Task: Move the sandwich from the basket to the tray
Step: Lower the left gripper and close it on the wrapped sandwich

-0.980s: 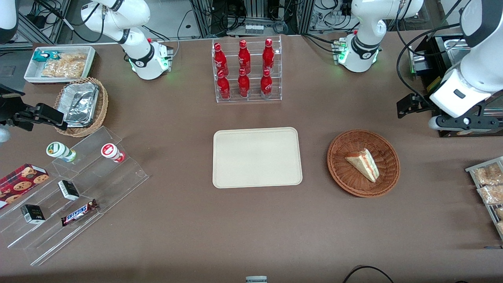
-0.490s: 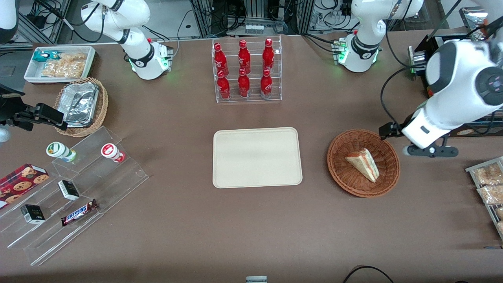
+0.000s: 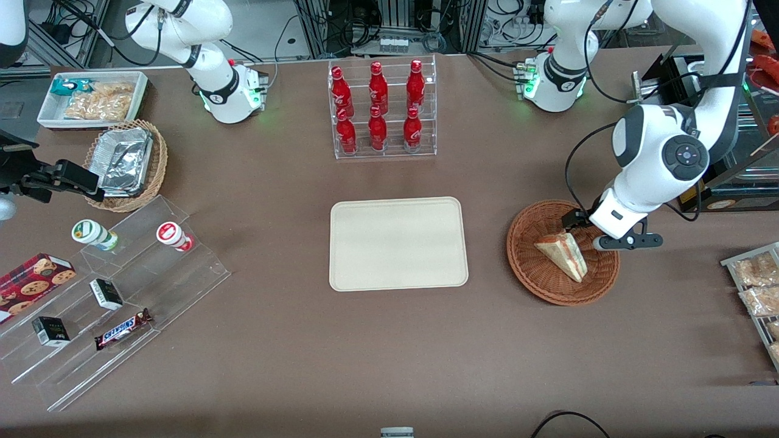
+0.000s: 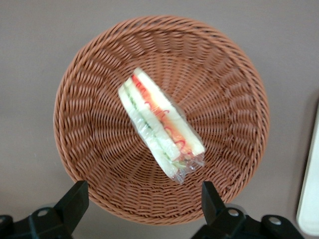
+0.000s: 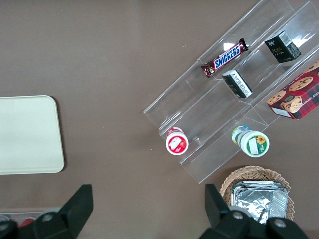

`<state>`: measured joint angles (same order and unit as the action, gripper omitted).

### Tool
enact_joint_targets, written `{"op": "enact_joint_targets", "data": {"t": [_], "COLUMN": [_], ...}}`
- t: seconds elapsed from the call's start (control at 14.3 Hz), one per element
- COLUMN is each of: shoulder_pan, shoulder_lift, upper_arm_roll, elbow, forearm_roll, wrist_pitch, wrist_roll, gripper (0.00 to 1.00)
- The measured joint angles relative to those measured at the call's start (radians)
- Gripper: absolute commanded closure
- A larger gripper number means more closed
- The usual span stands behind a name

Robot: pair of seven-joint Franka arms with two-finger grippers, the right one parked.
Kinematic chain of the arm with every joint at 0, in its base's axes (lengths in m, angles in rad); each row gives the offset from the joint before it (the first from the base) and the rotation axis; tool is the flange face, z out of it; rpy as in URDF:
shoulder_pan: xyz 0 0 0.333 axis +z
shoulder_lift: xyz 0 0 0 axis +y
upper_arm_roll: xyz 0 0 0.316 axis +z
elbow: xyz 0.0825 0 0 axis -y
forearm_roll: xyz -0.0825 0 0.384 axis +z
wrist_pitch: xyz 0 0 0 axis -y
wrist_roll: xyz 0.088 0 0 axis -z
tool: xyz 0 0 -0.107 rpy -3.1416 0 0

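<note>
The sandwich [image 3: 563, 252], a wrapped white wedge with a red and yellow stripe, lies in the round reddish-brown basket [image 3: 535, 286]. In the left wrist view the sandwich [image 4: 159, 124] lies near the middle of the basket [image 4: 89, 99]. My left gripper [image 3: 593, 234] hangs above the basket's rim, on the side toward the working arm's end, beside the sandwich. Its fingers [image 4: 75, 199] are spread wide and hold nothing. The beige tray [image 3: 398, 243] lies bare beside the basket, toward the parked arm's end; its edge shows in the left wrist view [image 4: 311, 199].
A clear rack of red bottles [image 3: 382, 109] stands farther from the camera than the tray. Snack packets [image 3: 758, 286] lie at the working arm's end. Clear steps with snacks [image 3: 109, 292], a tan basket of foil containers [image 3: 128, 161] and a white bin [image 3: 91, 97] are at the parked arm's end.
My left arm has swung in from the table's end and come down; the gripper now hangs over the basket rim beside the sandwich. The sandwich, basket and tray have not moved.
</note>
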<state>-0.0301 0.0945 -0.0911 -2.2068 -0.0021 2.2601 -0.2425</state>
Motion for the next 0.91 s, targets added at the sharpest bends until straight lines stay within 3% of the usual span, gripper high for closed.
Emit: {"op": "enact_joint_targets", "data": {"t": [0.35, 0.91], "shoulder_pan": [-0.006, -0.008], "shoulder_lift": [0.008, 0.080], "upper_arm_roll": [0.000, 0.000], "elbow": [-0.011, -0.015], "forearm_roll": [0.000, -0.001], "wrist_pitch": [0.042, 0.125], "wrist_roll": [-0.480, -0.704], "gripper": [0.00, 0.00]}}
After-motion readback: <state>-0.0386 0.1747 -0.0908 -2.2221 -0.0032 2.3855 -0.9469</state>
